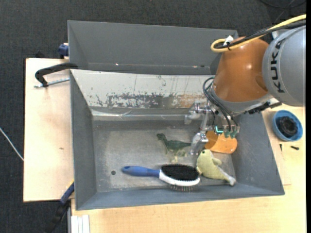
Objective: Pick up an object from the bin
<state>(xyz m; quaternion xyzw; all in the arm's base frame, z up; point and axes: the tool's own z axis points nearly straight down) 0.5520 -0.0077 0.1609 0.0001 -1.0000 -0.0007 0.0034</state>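
Arm (286,67) in from the right, topmost in view; grey casing lettered "KUKA", domed orange cover (240,72) on the wrist, yellow cable over it. Gripper (198,128) hangs low in the right half of the grey metal bin (82,144), close to the back wall. Open or closed: cannot tell, metal parts overlap from this angle. Bin contents, all loose on the floor. Green toy dinosaur (172,144) just left of the gripper, standing, possibly touching it. Pale yellow-green plush toy (212,166) just in front of the gripper, lying on its side. Flat orange piece (224,143) just right of the gripper, partly under the wrist. Hairbrush (165,173), blue handle, white head with black bristles, in front and to the left, head touching the plush toy.
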